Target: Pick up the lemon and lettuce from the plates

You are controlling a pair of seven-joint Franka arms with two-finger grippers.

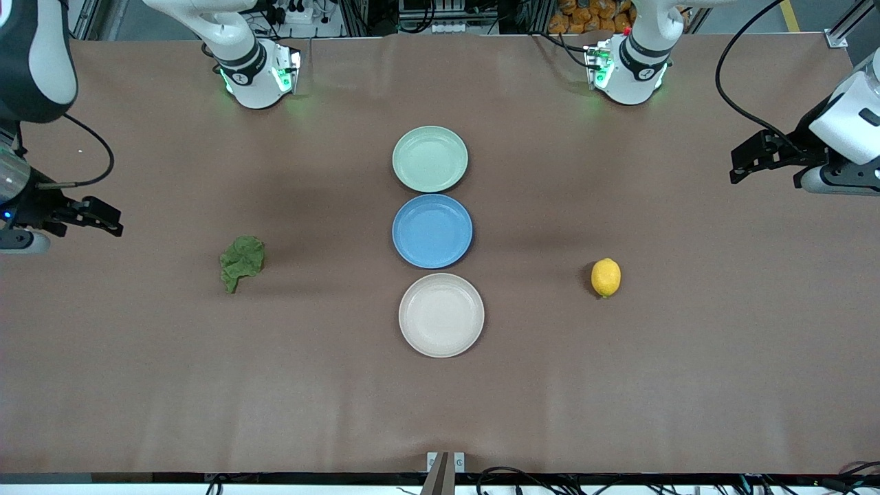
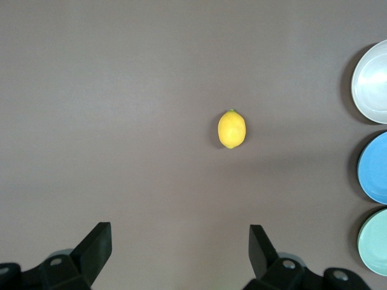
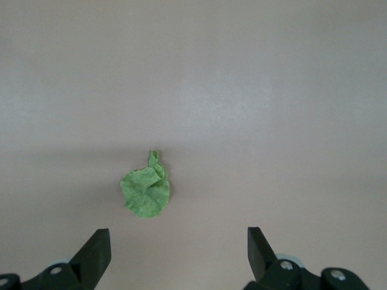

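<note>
— On the table (image 1: pixel 619 399), where's the food?
— Lemon (image 1: pixel 606 277) lies bare toward the left arm's end, lettuce (image 1: pixel 241 262) toward the right arm's; green plate (image 1: pixel 430 158), blue plate (image 1: pixel 432 230) and beige plate (image 1: pixel 441 315) sit between.
— Grippers?
— Left gripper (image 1: pixel 749 162) and right gripper (image 1: pixel 103 218) hang at the table's ends, both spread wide, holding nothing.

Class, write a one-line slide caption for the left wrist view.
Open left claw hovers over the bare table; the lemon lies there, off the plates.
</note>
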